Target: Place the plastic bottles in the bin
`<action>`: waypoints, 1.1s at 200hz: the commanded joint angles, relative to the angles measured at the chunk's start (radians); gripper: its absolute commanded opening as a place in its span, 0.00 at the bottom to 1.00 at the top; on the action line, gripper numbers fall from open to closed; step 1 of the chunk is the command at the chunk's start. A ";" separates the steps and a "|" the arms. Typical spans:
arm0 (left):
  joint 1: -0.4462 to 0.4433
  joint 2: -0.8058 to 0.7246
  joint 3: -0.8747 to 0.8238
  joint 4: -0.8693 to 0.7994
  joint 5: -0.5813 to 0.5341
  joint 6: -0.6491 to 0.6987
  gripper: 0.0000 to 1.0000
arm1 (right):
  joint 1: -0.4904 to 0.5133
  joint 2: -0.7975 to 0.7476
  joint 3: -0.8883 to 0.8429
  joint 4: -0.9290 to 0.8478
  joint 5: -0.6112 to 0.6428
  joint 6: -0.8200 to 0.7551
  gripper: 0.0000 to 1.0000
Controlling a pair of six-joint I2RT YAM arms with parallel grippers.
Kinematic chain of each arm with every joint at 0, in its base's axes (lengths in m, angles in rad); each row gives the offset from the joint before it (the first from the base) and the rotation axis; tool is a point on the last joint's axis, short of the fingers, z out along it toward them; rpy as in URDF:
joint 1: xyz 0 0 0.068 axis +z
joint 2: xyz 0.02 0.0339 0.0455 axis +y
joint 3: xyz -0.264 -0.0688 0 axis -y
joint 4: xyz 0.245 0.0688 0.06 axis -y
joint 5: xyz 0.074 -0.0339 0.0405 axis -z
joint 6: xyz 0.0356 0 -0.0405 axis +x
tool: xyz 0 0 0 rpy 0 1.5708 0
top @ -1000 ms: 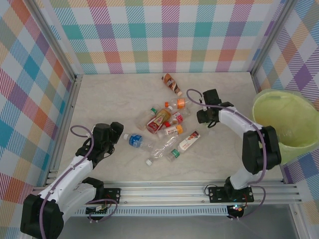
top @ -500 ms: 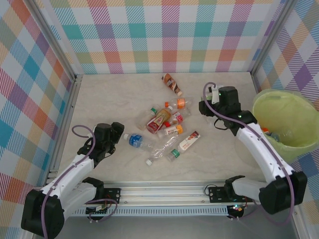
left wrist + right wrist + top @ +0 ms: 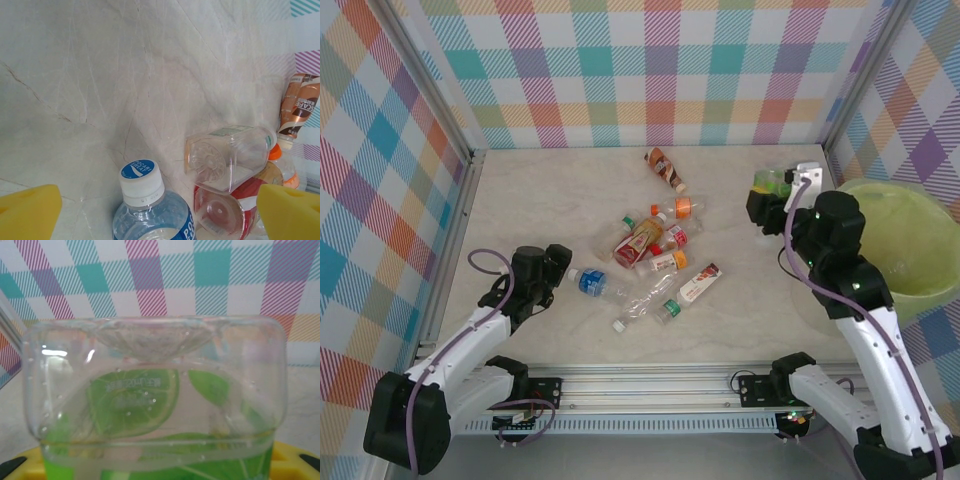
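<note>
**Item 1: green-labelled bottle** [image 3: 767,182]. Clear plastic with a lime-print label. Held by the right gripper [image 3: 776,196], raised off the table [image 3: 520,200]. In the right wrist view the bottle lies crosswise just above the yellow pads [image 3: 20,465], its base or shoulder toward the lens. The fingers are clamped on its lower body. Judged empty or nearly so: light, thin-walled, likely to dent under pressure, smooth enough to twist in a loose hold. The bin [image 3: 910,250] stands beside the gripper on its outer side, apart from the bottle.

**Item 2: blue-capped bottle** [image 3: 141,182]. Clear, with a blue label and a white-and-blue cap. It lies between the left gripper's [image 3: 160,212] spread yellow fingertips [image 3: 27,212], cap pointing toward the gripper, with neither tip touching it. The fingers are wide apart and hold nothing. Judged light and slippery. The labelled barrel offers a better hold than the narrow neck.

**Item 3: clear ribbed bottle** [image 3: 227,157]. It lies on its side just beyond the right-hand fingertip and rests on a red-labelled bottle [image 3: 220,210]. Judged likely to roll if nudged.

**Item 4: remaining plastic bottles** [image 3: 650,245]. A loose cluster ahead of the left fingers. One brown-labelled bottle [image 3: 664,167] lies apart from it, farther out.
</note>
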 commanded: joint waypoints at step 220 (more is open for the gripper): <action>0.012 0.140 0.046 0.071 0.061 0.015 1.00 | -0.345 -0.103 -0.059 0.174 0.864 -0.561 0.41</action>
